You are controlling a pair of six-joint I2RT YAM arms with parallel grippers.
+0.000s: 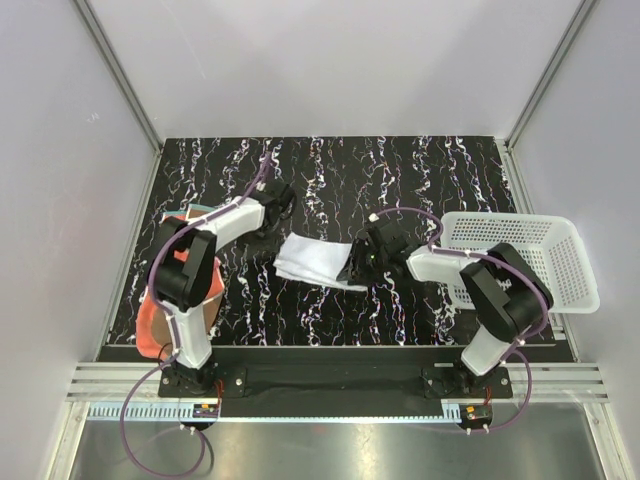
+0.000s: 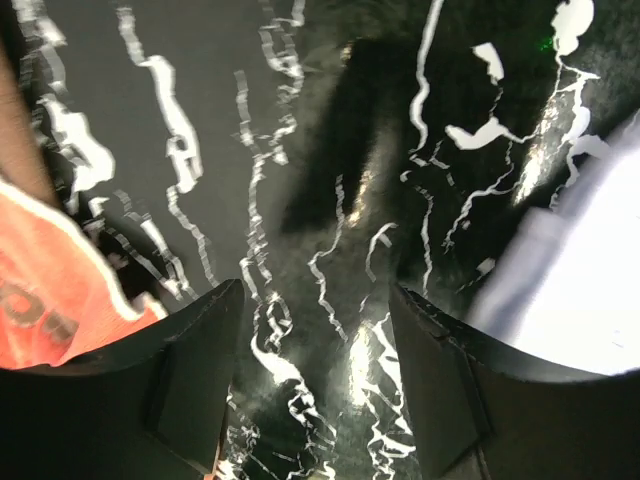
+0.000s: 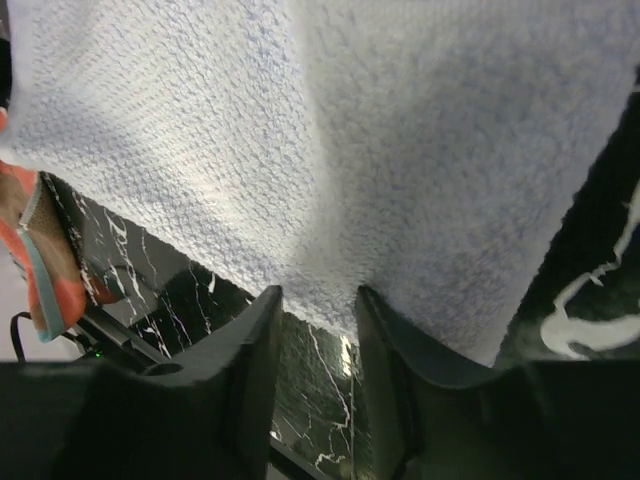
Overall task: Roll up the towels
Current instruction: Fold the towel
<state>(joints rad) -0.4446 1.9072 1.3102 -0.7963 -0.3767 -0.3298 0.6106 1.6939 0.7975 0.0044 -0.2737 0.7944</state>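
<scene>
Noted white towel (image 1: 312,260) unrolled at centre frame, orange towel (image 1: 150,320) lying lower left; both still to roll. Found left gripper (image 2: 316,300) apart, empty; right gripper (image 3: 318,298) narrowly apart at white hem.

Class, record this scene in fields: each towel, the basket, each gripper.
white towel: middle of the table, not rolled
orange towel: table's left edge, partly under the left arm, not rolled
basket: right side of table
left gripper: open, over bare table between the towels
right gripper: open, tips at the white towel's edge
</scene>
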